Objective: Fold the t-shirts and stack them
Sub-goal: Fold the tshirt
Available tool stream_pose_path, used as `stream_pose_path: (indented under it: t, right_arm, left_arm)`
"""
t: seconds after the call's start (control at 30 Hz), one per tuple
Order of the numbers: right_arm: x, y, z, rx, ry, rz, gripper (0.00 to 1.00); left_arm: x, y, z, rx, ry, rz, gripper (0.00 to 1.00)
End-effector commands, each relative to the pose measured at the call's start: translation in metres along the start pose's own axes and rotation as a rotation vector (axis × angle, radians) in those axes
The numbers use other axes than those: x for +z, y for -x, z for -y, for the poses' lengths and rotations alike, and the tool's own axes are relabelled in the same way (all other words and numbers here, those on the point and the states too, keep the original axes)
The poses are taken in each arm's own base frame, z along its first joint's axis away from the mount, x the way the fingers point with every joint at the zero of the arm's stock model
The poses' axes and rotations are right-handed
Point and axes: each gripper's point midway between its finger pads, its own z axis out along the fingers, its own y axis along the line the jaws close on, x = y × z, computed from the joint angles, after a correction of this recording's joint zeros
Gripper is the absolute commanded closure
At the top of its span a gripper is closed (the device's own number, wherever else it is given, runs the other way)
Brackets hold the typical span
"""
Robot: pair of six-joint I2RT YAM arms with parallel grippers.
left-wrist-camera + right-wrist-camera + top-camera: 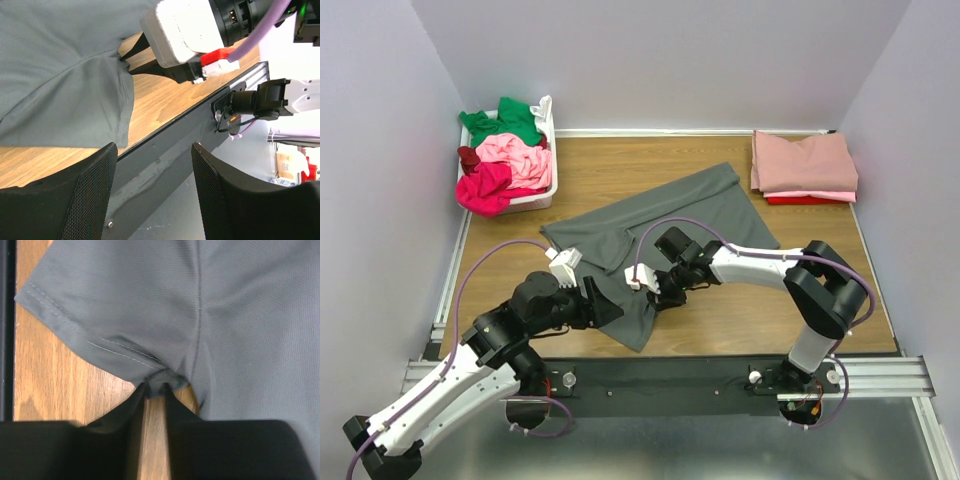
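Pinches dark grey t-shirt [225, 315] sleeve fold between tips of right gripper [155, 390]; holds left gripper [154, 147] apart and empty, cloth just ahead of its fingers.

You have the spread t-shirt [670, 215] in the middle of the table [770, 310]. Behind it, the basket [552, 165] holding crumpled t-shirts [505, 160] sits far left and the folded stack [805, 165] far right.
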Motion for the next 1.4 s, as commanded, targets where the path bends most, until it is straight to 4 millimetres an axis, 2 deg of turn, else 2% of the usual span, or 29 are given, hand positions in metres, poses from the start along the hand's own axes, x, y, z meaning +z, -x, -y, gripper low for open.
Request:
stream_pose_path:
  t: [0.0, 0.13, 0.27, 0.43, 0.57, 0.63, 0.73, 0.77, 1.03, 1.2, 1.37]
  right_arm:
    - [0.007, -0.016, -0.003, 0.027, -0.009, -0.057, 0.78]
    - [0.000, -0.015, -0.006, 0.024, -0.023, -0.049, 0.93]
    - [-0.013, -0.008, -0.013, 0.016, -0.039, -0.019, 1.00]
    - [-0.026, -0.001, -0.026, -0.007, -0.043, 0.028, 1.00]
    - [-0.027, -0.007, -0.034, 0.024, -0.038, 0.026, 1.00]
    - [-0.025, -0.012, -0.037, 0.042, -0.030, 0.017, 1.00]
    - [-0.023, -0.020, -0.037, 0.063, -0.044, -0.007, 1.00]
    - [-0.024, -0.024, -0.035, 0.069, -0.057, -0.021, 0.99]
    - [-0.031, -0.023, -0.029, 0.067, -0.114, -0.015, 1.00]
    - [-0.038, -0.025, -0.025, 0.069, -0.146, -0.013, 0.99]
    - [-0.050, -0.032, -0.018, 0.084, -0.199, -0.014, 0.99]
  left_arm:
    - [-0.002, 0.002, 0.002, 0.007, -0.016, 0.020, 0.31]
    - [-0.002, 0.001, 0.003, 0.005, -0.026, 0.016, 0.31]
    - [0.003, -0.007, 0.000, -0.001, -0.033, -0.011, 0.31]
    - [0.015, -0.020, -0.005, -0.016, -0.047, -0.072, 0.31]
    - [0.028, -0.028, -0.004, -0.021, -0.068, -0.116, 0.32]
    - [0.037, -0.035, -0.012, -0.032, -0.049, -0.151, 0.34]
    - [0.048, -0.033, -0.013, -0.029, -0.019, -0.162, 0.34]
    - [0.056, -0.034, -0.026, -0.041, 0.050, -0.171, 0.34]
    - [0.091, -0.026, -0.054, -0.051, 0.239, -0.162, 0.37]
    - [0.091, -0.034, -0.072, -0.057, 0.313, -0.179, 0.40]
    - [0.088, -0.049, -0.078, -0.083, 0.308, -0.230, 0.40]
